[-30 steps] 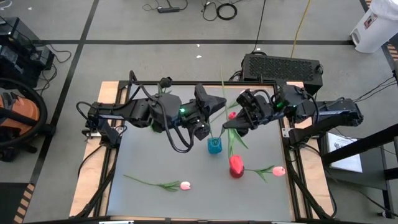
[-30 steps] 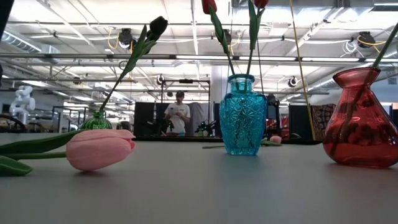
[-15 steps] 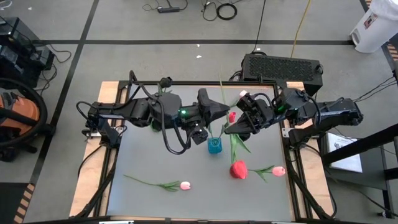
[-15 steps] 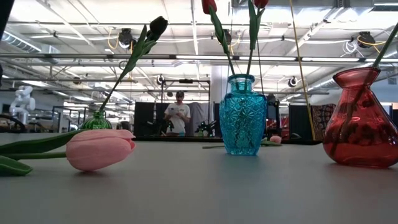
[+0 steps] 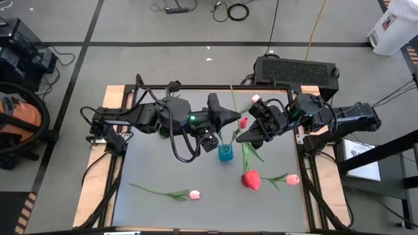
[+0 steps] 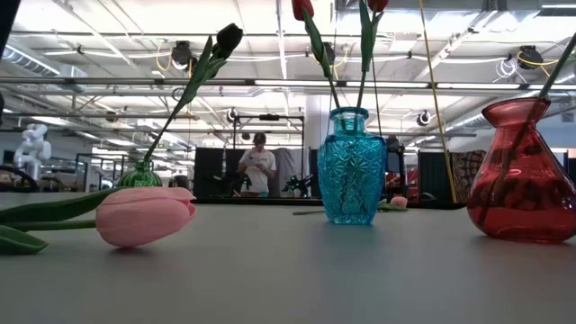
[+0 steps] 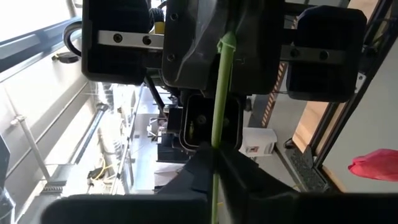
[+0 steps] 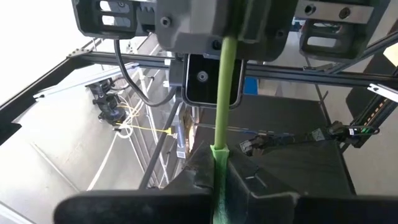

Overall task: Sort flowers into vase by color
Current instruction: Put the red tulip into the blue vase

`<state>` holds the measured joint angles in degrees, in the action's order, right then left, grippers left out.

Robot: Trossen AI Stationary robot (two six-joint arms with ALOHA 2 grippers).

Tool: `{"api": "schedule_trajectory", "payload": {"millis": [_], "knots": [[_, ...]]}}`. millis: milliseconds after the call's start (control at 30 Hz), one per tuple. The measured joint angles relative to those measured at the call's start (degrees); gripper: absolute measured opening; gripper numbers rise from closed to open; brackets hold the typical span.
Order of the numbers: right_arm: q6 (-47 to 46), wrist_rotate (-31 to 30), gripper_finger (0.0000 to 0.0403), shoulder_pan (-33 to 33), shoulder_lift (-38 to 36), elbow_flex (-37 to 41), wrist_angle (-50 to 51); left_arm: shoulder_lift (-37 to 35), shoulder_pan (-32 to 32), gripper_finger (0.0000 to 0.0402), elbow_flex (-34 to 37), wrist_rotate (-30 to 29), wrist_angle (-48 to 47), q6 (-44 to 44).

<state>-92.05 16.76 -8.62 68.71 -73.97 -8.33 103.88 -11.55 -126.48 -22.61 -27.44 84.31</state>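
Observation:
Both arms meet high above the table's middle. My left gripper (image 5: 234,118) and my right gripper (image 5: 241,134) are each shut on the same green flower stem (image 7: 219,93), which runs from one gripper to the other. A red flower head (image 5: 243,122) shows just beside them. Below them stands the blue vase (image 5: 225,153) with two red-headed flowers (image 6: 302,7). The red vase (image 5: 251,178) stands nearer the front, with a stem (image 6: 551,81) leaning out of it. A green vase (image 6: 139,175) holds a near-black flower (image 6: 227,38). My left gripper pinches the thin green stem (image 7: 215,140) between its two fingers, coming level from the table's left. The stem runs on from its fingertips to my right gripper and is lifted clear of the table. My right gripper pinches a thicker green part of the same stem (image 8: 218,152) between its two fingers, coming about level from the table's right. From there the stem runs on to my left gripper, clear of the table.
Two pink tulips lie on the table, one at the front left (image 5: 194,194) and one at the back right (image 5: 293,179). A black box (image 5: 297,69) sits beyond the far edge. The table's frame (image 5: 124,140) runs along the sides.
My left gripper has turned a little toward the table's near edge, onto the stem, and has shut on it. My right gripper has kept its hold. The vases and the loose tulips have stayed where they were.

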Motion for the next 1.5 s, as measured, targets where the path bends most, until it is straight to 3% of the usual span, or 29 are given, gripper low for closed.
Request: {"api": "schedule_trajectory", "payload": {"millis": [267, 867, 1100, 1200, 1500], "knots": [[1.7, -0.9, 0.0014, 0.0, 0.0, 0.0, -0.1, 0.0, -0.1, 0.0005, 0.0, -1.0, -0.2, -4.8], [12.5, -3.4, 0.0166, 2.9, -2.5, 0.0, -0.4, 0.0, -1.8, 0.0001, 0.0, -11.1, 0.0, -7.5], [19.1, -3.6, 0.0199, 5.8, -7.0, 0.1, -0.1, 0.0, -2.4, 0.0, 0.0, -20.4, 0.4, -7.7], [22.8, -3.6, 0.0203, 7.0, -9.5, 0.0, -0.4, -0.1, -2.5, 0.0, 0.0, -24.9, 4.2, -12.4], [34.9, -5.2, 0.0203, 9.5, -16.7, 0.0, 1.8, -4.2, -2.5, 0.0, 0.0, -30.4, 12.1, -31.3]]}}
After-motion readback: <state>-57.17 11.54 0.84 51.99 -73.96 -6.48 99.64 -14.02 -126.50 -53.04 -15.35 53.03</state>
